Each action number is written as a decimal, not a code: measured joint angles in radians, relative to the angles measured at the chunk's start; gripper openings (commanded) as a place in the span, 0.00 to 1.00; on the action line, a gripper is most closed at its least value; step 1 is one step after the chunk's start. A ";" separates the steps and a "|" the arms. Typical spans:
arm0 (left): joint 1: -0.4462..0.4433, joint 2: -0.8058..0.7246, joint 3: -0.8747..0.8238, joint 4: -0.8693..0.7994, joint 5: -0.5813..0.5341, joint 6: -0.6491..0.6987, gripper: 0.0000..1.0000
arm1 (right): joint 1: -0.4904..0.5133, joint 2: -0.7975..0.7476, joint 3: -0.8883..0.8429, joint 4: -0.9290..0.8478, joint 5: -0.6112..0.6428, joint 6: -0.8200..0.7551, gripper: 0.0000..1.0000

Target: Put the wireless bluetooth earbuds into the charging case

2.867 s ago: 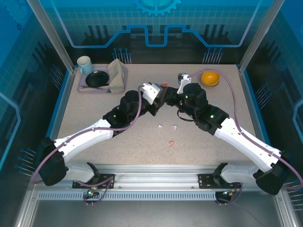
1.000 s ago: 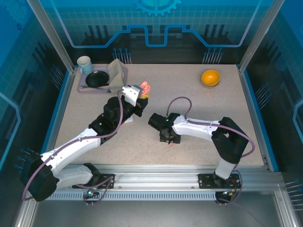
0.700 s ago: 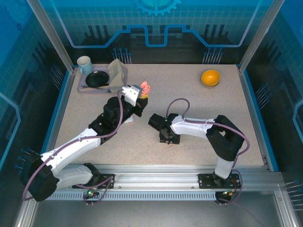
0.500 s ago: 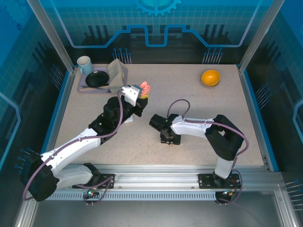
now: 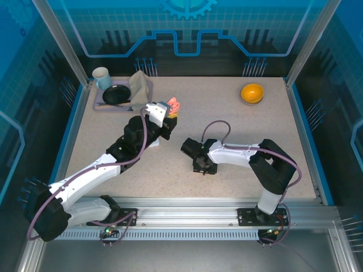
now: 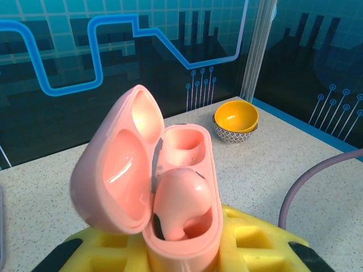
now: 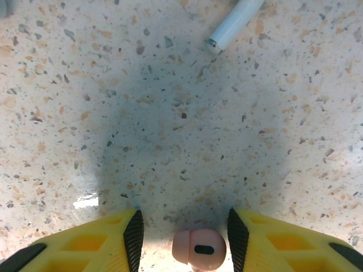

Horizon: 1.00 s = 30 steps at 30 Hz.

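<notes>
Now, earbud (image 7: 199, 250) inside parted right hand (image 7: 182, 226), left hand (image 6: 184, 249) gripping case (image 6: 122, 181)

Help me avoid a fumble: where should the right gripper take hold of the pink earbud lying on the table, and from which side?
Take the pink earbud across its rounded body, coming straight down. It lies low on the table, and the open right gripper has its fingers on either side of it, so closing should pinch its widest part. Its curve is smooth, so close gently.
</notes>
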 measured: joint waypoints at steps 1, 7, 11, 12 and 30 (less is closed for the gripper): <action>0.000 0.000 0.000 0.000 0.000 0.000 0.00 | 0.000 -0.004 -0.006 0.006 0.000 0.000 0.45; 0.000 0.000 0.000 -0.001 0.000 0.000 0.00 | -0.002 -0.024 -0.033 0.034 -0.001 -0.008 0.44; 0.000 0.000 0.000 -0.006 0.000 0.000 0.00 | -0.006 -0.034 -0.045 0.045 -0.004 -0.012 0.43; 0.000 0.000 0.000 -0.008 0.000 0.000 0.00 | -0.006 -0.036 -0.048 0.047 -0.006 -0.012 0.43; 0.000 0.003 0.000 -0.015 0.002 0.000 0.00 | -0.006 -0.039 -0.051 0.046 -0.010 -0.039 0.34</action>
